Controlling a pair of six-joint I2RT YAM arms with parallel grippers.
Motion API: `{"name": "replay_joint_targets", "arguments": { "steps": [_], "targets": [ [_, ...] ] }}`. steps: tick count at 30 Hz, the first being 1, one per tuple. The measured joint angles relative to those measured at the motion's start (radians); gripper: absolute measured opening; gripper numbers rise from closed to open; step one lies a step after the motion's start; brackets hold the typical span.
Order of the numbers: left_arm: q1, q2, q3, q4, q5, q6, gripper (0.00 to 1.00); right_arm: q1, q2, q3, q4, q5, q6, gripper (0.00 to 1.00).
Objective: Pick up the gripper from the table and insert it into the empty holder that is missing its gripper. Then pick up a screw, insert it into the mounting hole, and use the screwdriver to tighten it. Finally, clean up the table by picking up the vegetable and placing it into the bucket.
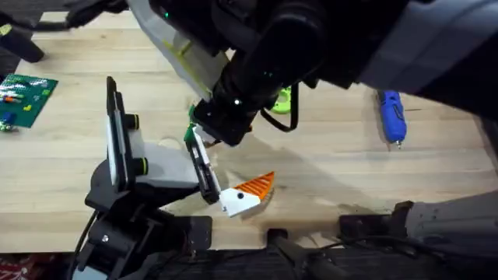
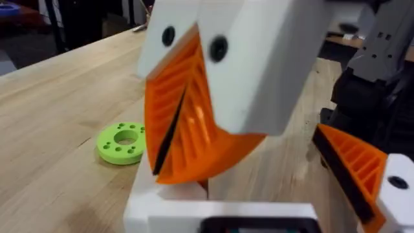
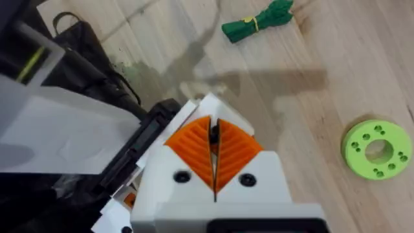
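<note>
The holder [image 1: 144, 159], a white block with black plates and green-ringed knobs, stands at the front left on my left arm. The gripper piece [image 1: 250, 189], with a white base and an orange ribbed tip, sits at the end of the holder's nearer plate; it also appears in the left wrist view [image 2: 352, 165]. Whether it is seated I cannot tell. My left gripper [image 2: 181, 129] is open, with only that piece on it. My right gripper [image 3: 215, 145] is shut, hanging over the holder. The vegetable [image 3: 259, 19] lies on the wood beyond it. The blue screwdriver [image 1: 391, 115] lies at the right.
A lime-green disc [image 1: 282, 99] lies mid-table, partly under a large dark arm [image 1: 264, 62]; it also shows as the disc [image 3: 377, 147] and the disc [image 2: 123, 141]. A green circuit board [image 1: 23, 97] sits at the far left. Bare wood lies between the holder and the screwdriver.
</note>
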Motion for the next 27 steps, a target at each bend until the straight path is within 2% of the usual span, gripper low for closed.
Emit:
{"name": "replay_joint_targets", "arguments": {
  "steps": [7, 9, 12, 13, 16, 17, 18, 27],
  "targets": [
    [0.0, 0.0, 0.0, 0.0, 0.0, 0.0, 0.986, 0.014, -0.001, 0.0, 0.002, 0.029, 0.0, 0.008],
    [0.0, 0.0, 0.0, 0.0, -0.001, 0.001, 0.986, 0.014, -0.001, 0.0, 0.001, 0.028, 0.003, 0.069],
    [0.0, 0.0, 0.0, 0.0, -0.002, 0.0, 0.986, 0.022, -0.002, 0.0, -0.002, 0.018, 0.001, 0.267],
    [0.0, 0.0, 0.0, 0.0, -0.003, 0.0, 0.986, 0.024, -0.002, 0.0, -0.004, 0.021, 0.005, 0.373],
    [0.003, 0.0, 0.0, 0.0, -0.013, 0.0, 0.986, 0.015, -0.01, 0.0, -0.014, 0.05, 0.004, 0.797],
    [0.003, 0.0, 0.0, 0.0, -0.013, 0.0, 0.986, 0.01, -0.013, 0.0, -0.016, 0.06, 0.003, 0.909],
    [0.003, 0.0, 0.0, 0.0, -0.014, 0.0, 0.986, 0.006, -0.017, 0.0, -0.017, 0.067, 0.002, 0.975],
    [0.003, 0.0, 0.0, 0.001, -0.019, 0.0, 0.986, 0.007, -0.02, 0.0, -0.012, 0.066, 0.003, 0.994]
  ]
}}
